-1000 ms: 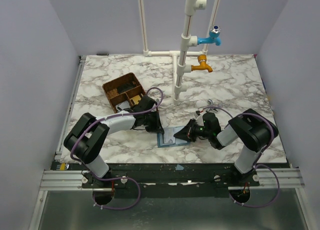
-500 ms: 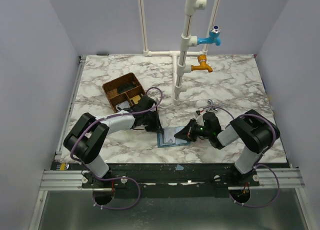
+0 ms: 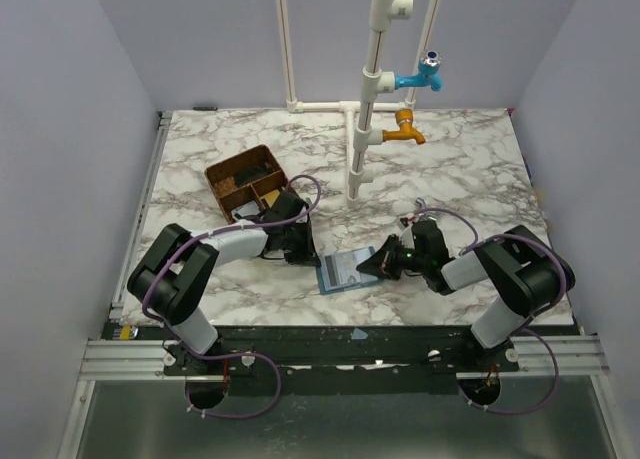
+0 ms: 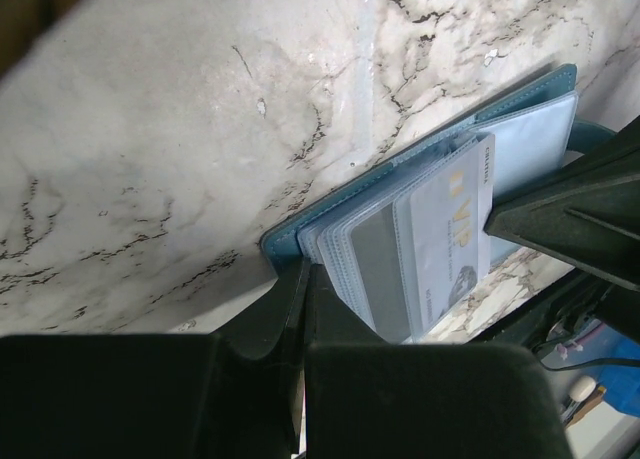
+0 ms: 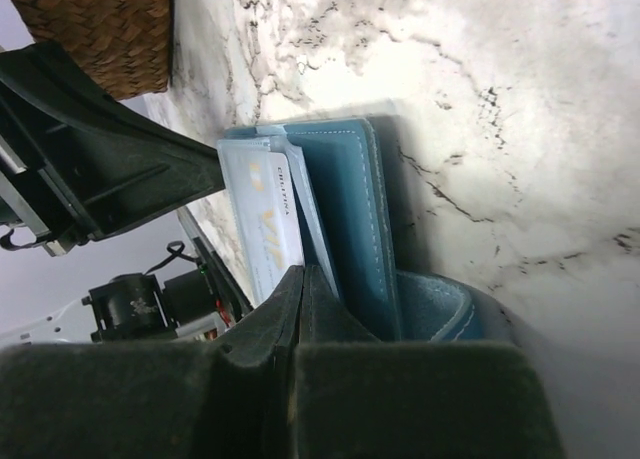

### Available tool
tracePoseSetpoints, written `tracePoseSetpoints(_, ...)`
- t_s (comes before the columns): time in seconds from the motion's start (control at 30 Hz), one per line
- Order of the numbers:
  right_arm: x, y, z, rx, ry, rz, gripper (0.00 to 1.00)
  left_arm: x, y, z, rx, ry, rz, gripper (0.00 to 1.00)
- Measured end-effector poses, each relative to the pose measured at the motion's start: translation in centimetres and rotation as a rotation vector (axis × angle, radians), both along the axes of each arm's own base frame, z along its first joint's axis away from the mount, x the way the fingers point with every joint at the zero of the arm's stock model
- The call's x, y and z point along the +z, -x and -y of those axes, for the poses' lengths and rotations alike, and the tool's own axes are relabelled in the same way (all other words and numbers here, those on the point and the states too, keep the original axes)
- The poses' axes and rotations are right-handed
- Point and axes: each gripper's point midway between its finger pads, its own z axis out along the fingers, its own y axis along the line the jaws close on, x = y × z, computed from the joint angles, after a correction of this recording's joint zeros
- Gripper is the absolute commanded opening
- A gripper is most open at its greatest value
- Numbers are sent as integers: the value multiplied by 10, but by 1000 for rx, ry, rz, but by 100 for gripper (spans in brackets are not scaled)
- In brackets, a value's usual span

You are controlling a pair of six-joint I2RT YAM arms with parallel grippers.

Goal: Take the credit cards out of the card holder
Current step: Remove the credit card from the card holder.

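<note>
the card holder lies open on the worktop near its front edge, between the arms. the left gripper fingers clamp its corner; the right gripper fingers pinch the credit cards.

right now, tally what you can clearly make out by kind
plastic taps, one blue, one orange: 2
brown woven divided tray: 1
flat blue card holder: 1
pale credit card with gold vip lettering: 1
black two-finger grippers, left and right: 2
total: 7
</note>
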Motion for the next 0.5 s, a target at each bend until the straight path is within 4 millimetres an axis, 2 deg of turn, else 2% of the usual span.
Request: tracePoseSetpoints(0.5,-1,-1,10,-13,54,14,1,0,0,0,-3,-1,2,0)
